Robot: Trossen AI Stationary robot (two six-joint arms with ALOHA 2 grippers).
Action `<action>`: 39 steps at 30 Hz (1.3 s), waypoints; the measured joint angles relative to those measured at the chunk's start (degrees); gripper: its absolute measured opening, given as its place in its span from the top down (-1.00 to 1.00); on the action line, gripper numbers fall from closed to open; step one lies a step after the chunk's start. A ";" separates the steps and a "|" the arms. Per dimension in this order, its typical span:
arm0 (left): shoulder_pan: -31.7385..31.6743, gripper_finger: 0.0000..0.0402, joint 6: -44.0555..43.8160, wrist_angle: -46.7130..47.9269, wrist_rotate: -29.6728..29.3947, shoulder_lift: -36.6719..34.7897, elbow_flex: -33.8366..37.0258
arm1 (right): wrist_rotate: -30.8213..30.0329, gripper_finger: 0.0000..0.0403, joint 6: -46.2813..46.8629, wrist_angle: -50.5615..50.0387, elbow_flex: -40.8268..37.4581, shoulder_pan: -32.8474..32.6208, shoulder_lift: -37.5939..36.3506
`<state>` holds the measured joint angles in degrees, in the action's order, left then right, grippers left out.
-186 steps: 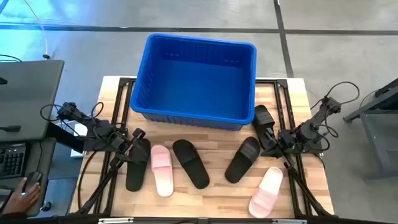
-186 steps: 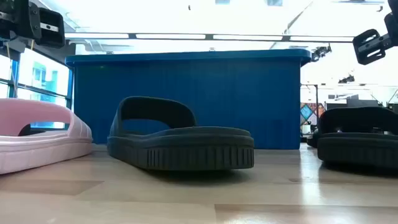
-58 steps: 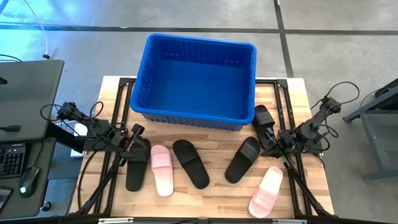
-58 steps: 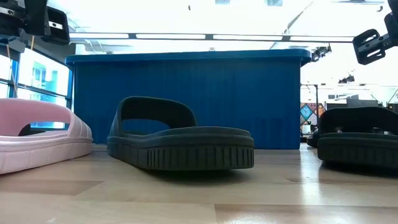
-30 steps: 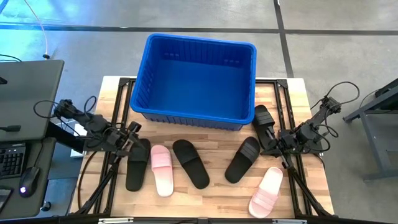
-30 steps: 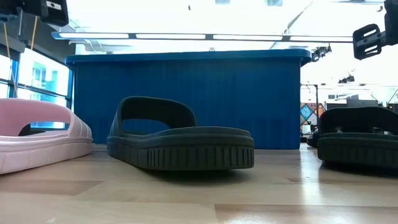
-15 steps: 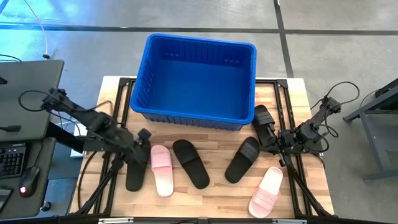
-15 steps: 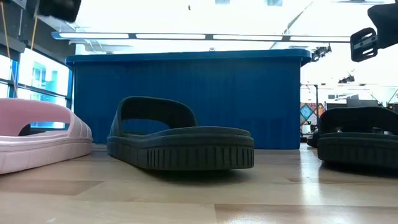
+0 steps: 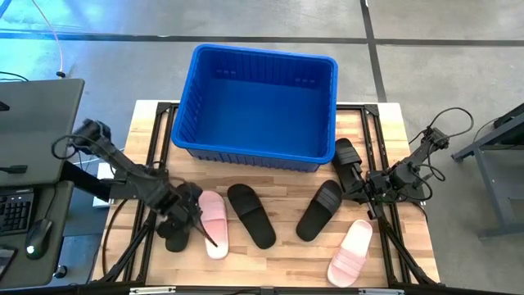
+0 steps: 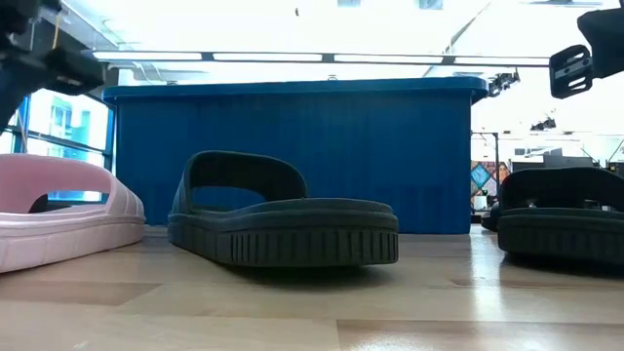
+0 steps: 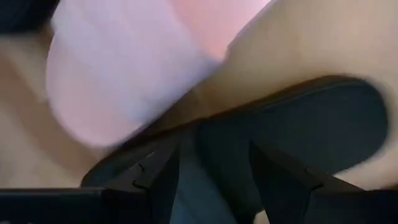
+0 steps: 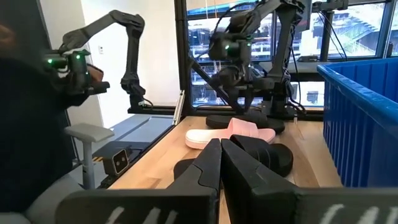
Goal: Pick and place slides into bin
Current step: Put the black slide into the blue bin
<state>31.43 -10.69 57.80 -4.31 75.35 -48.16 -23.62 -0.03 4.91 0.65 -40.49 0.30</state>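
The blue bin (image 9: 258,102) stands at the table's far middle. Several slides lie sole-down on the wood in front of it. From left to right they are a black one (image 9: 172,236), a pink one (image 9: 214,221), a black one (image 9: 251,215), a black one (image 9: 319,210) and a pink one (image 9: 350,252). Another black one (image 9: 347,157) lies by the bin's right corner. My left gripper (image 9: 195,221) hangs open in the air over the leftmost black slide (image 11: 323,124) and the pink slide (image 11: 124,68). My right gripper (image 12: 221,152) is shut and empty above the table's right side (image 9: 360,190).
A desk with a monitor (image 9: 33,123), keyboard and mouse stands left of the table. The bin's tall wall (image 10: 292,156) closes off the far side. Bare wood (image 9: 278,262) lies along the near edge. Other robot arms (image 12: 249,56) stand in the room beyond.
My left gripper has swung from over the far end of the leftmost black slide toward the near edge and to the right, and has come down. It now hangs over the leftmost black slide and the pink slide beside it. No slide has moved.
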 joint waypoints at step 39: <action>1.98 0.86 -39.25 12.89 -3.12 8.24 4.36 | -6.75 1.00 -0.45 0.02 0.01 0.01 0.00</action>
<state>33.41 -49.93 70.69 -7.43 83.59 -43.80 -30.37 -0.48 4.93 0.66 -40.48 0.30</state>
